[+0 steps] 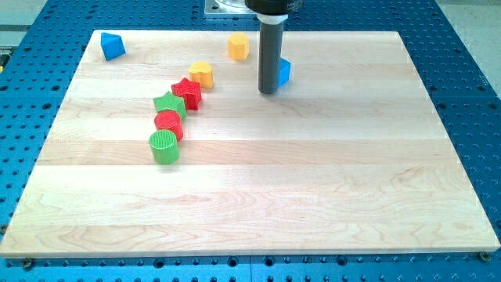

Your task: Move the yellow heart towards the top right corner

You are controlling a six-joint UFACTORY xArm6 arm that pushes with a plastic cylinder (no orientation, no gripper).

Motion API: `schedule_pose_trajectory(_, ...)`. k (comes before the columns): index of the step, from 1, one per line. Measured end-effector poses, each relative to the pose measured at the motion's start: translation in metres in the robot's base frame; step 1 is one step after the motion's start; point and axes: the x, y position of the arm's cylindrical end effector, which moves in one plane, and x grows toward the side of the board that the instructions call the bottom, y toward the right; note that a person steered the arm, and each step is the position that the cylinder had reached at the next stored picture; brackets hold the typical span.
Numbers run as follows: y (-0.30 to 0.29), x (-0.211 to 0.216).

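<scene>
The yellow heart [202,74] lies on the wooden board [313,172] left of centre near the view's top, touching the red star [187,93] below it. My tip [268,91] rests on the board to the right of the heart, a clear gap away, and just left of a blue block [283,71] that the rod partly hides. A yellow hexagonal block [239,46] sits above, between the heart and the rod.
A green star [168,105], a red cylinder [168,124] and a green cylinder [164,146] run in a line down-left from the red star. A blue block [113,45] sits at the board's top left corner. Blue perforated table surrounds the board.
</scene>
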Motion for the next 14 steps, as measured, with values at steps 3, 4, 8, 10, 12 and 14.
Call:
schedule_pose_trajectory(3, -0.031, -0.065)
schedule_pose_trajectory(4, 0.019, -0.073)
schedule_pose_trajectory(8, 0.040, -0.005)
schedule_pose_trajectory(10, -0.065, 0.020)
schedule_pose_trajectory(12, -0.159, -0.012)
schedule_pose_trajectory(14, -0.126, -0.056)
